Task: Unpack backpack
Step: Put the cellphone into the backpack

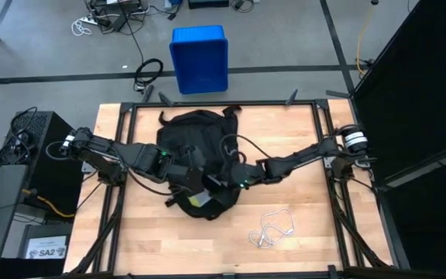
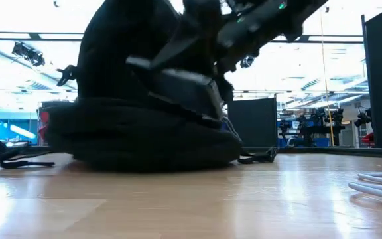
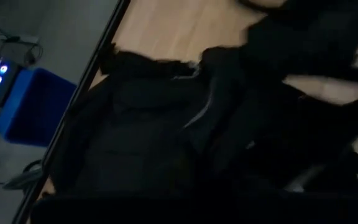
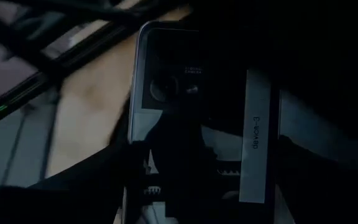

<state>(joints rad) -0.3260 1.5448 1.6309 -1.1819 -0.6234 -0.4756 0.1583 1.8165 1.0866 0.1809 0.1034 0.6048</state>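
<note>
**Observer:** Your backpack (image 1: 196, 151) lies in the middle of the table (image 1: 138, 232), its top toward the far edge and its opening toward you. Both arms meet at the near end of it. One item already looks to be out: a white cable (image 1: 272, 229) lies coiled on the wood near and to the right of the bag, apart from it.

**Operator:** So how far along would you say I am?

**Observer:** Partway, as a judgement. Your right gripper (image 1: 221, 184) has its jaws spread wide, and in the right wrist view they sit on either side of a phone (image 4: 194, 124), a flat dark slab with a camera lens and a white label strip. I would call that a grip on the phone, which is coming up out of the opening.

**Operator:** And the left?

**Observer:** Your left gripper (image 1: 186, 177) is clenched tight at the left side of the opening. It seems to be pinching the fabric to hold the mouth apart, but I cannot tell exactly what it grips.

**Operator:** What's still inside?

**Observer:** Something yellowish (image 1: 200, 200) shows at the mouth in the overhead view; I cannot identify it. The rest of the interior is too dark to read, so expect more to come. The blue bin (image 1: 200, 58) on the floor beyond the far edge shows nothing I can make out inside.
</note>
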